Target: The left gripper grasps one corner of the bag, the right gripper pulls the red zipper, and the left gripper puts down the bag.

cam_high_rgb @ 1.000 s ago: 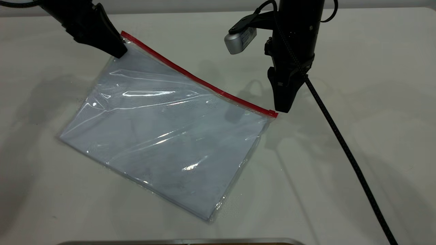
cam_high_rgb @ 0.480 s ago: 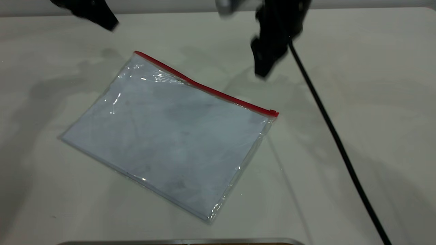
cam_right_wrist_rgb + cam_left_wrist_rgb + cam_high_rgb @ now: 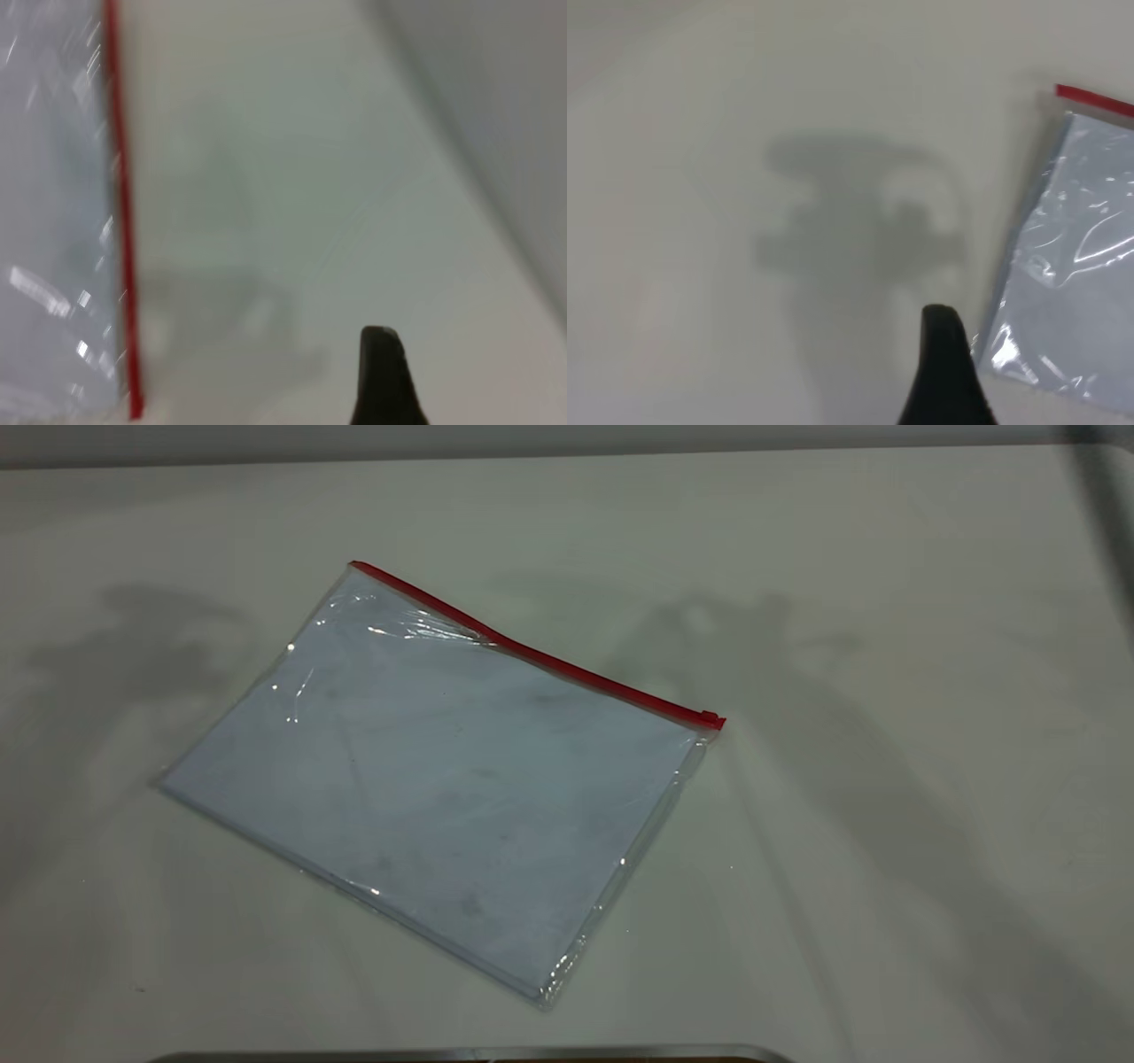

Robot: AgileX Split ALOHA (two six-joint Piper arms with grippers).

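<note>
Both arms have gone from the exterior view since a second ago, leaving only their soft shadows on the pale tabletop (image 3: 886, 558) and a blurred black cable at the top right. From outside, the bag (image 3: 443, 779) lies flat and askew, nothing touching it, the red zipper (image 3: 532, 654) along its far edge and the slider tab (image 3: 710, 718) at the right end. A grey wall runs behind; a metal rim shows at the near edge.

Left wrist view: one black fingertip of the left hand (image 3: 943, 367) hangs above bare tabletop beside the corner of the bag (image 3: 1067, 96); how far open, I cannot tell.

Right wrist view: the right hand (image 3: 383, 376) shows one fingertip, clear of the zipper; its opening I cannot tell.
</note>
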